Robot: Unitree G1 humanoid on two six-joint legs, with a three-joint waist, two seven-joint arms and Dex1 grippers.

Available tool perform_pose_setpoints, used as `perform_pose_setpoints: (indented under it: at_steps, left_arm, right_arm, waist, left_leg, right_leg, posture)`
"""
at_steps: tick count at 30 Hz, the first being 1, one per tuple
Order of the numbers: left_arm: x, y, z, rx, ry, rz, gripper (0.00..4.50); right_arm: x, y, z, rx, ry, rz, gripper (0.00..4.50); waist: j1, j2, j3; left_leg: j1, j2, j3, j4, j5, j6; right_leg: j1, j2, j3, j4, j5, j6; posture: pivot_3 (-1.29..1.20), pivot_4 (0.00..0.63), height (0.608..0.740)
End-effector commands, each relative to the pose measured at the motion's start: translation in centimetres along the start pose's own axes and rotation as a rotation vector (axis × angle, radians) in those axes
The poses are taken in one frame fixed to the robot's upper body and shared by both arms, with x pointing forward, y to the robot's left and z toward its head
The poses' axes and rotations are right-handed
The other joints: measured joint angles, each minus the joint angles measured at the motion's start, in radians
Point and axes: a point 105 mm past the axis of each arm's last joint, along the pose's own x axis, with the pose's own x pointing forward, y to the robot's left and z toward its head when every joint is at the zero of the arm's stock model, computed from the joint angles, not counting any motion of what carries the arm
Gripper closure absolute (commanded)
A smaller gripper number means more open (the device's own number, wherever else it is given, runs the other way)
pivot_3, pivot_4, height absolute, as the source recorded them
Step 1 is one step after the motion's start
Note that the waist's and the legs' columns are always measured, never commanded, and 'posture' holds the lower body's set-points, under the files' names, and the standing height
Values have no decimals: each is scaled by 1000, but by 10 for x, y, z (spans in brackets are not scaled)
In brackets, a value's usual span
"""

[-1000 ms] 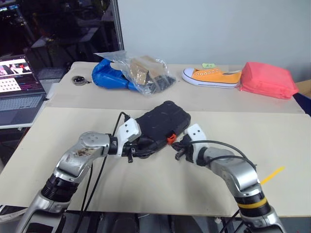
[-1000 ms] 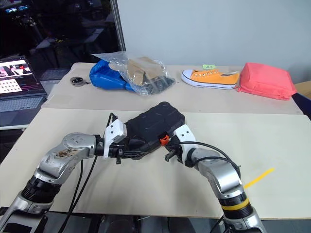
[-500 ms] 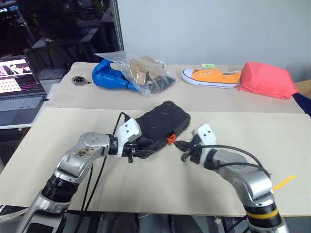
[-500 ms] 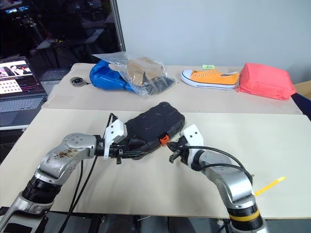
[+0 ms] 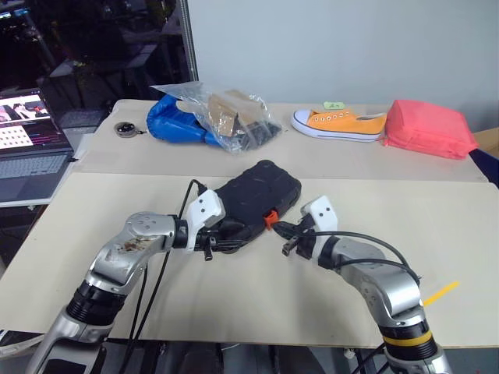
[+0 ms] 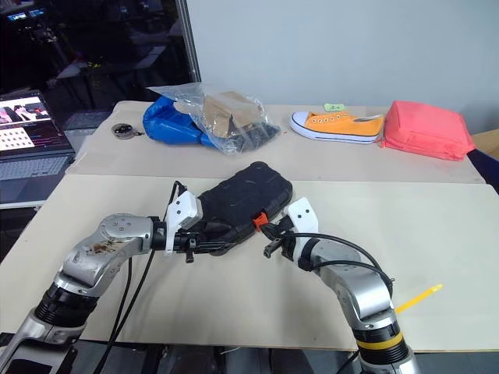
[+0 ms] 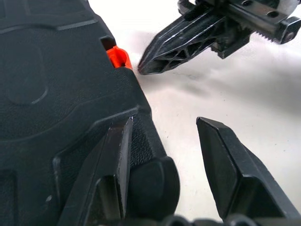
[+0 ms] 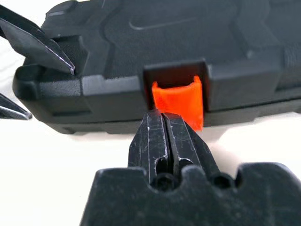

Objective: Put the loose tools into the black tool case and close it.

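- Nearest me, the right gripper point(image 6: 269, 234) has its two fingers pressed flat together with nothing between them, their joined tip aimed at the orange latch point(image 8: 178, 101) on the near long edge of the case point(image 5: 253, 204). The wrist view puts the tip just below the latch and either touching or a hair off; I cannot tell which.
- The right forearm reaches in from the right, the gripper nearly level and angled toward the left.
- The left gripper point(image 5: 221, 235) comes in from the other side, about half open and straddling the near left corner of the case. One finger point(image 7: 115, 160) lies on the lid and the other hangs off the edge over the bare worktop point(image 5: 234, 296), so it looks more like a steadying hold than a firm clamp.
- The case is shut and lies flat on the worktop, its long axis running from near left to far right. No loose tools lie around it.
- My guess is that the latch is all that remains, and the right arm is better placed.
- Further back sit a plastic bag point(image 5: 226, 117), an orange shoe point(image 5: 341, 123) and a pink bundle point(image 5: 429, 128).
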Motion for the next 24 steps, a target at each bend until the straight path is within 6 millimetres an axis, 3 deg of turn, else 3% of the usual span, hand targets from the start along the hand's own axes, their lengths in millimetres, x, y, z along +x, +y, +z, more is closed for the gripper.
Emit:
perform_pose_setpoints:
  at_steps: [1, 4, 9, 17, 23, 24]
  left_arm:
    - [1, -4, -9, -32, 23, -11, 2188]
    - [0, -3, -8, -32, 23, -6, 2188]
    - [0, -1, -9, -33, 26, 4, 2188]
    - [3, 4, -12, -62, 19, 29, 2188]
    - [8, 8, -13, -79, 7, 41, 2188]
    - [8, 9, -12, -74, -3, 44, 2188]
  right_arm:
    - [2, 2, 25, -26, -130, 5, 4493]
    - [11, -4, 23, -23, -142, -23, 4493]
    - [16, -11, -20, -55, 59, -36, 4493]
    - [21, -12, -54, -103, 188, -34, 4493]
    - [30, -18, -62, -165, 180, -63, 4493]
    - [29, -19, -52, -167, 117, -74, 4493]
  waist:
    - [1, 0, 0]
    - [0, 0, 0]
    - [0, 0, 0]
    - [0, -3, -6]
    - [-5, -6, -7]
    - [-5, -6, -7]
  left_leg:
    - [0, 0, 0, 0, 0, 0]
    - [0, 0, 0, 0, 0, 0]
    - [1, 0, 0, 0, 0, 0]
    - [5, 0, 0, 0, 0, 0]
    - [22, 1, 0, -2, 0, 0]
    - [24, 2, 0, -3, 0, 0]
  right_leg:
    - [0, 0, 0, 0, 0, 0]
    - [0, 0, 0, 0, 0, 0]
    - [1, -1, 0, 0, 1, -1]
    - [4, 0, 0, 1, 0, 0]
    - [21, 0, 0, -2, -1, -1]
    - [22, 0, 1, -2, 0, -2]
  posture:
    - [0, 150, 740]
    - [0, 150, 740]
    - [0, 150, 740]
    - [0, 150, 740]
    - [0, 150, 740]
    - [0, 150, 740]
